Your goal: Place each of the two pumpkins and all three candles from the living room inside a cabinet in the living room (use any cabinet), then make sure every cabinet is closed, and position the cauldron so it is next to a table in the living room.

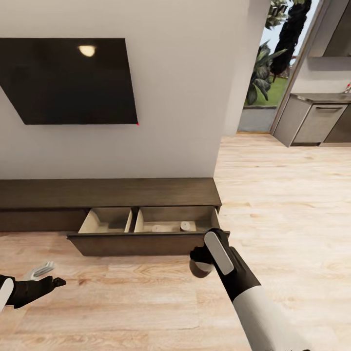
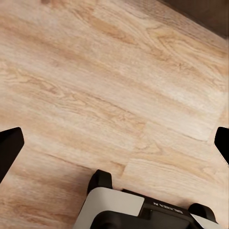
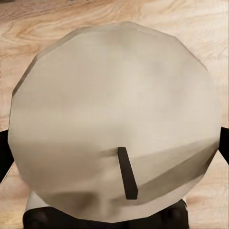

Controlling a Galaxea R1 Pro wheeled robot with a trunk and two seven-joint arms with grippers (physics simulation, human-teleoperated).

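Our right fingers [image 1: 201, 263] grip a candle [image 3: 114, 119] just before the open drawer [image 1: 146, 242]. Our left fingers [image 1: 46, 274] spread wide, holding nothing. Clipping the drawer's front could knock it loose.

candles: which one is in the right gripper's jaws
The candle with the dark wick, held at the right gripper in front of the drawer; two other candles lie inside it.

left pincer [image 1: 48, 275] cropped, drawer candles [image 1: 185, 226] tiny
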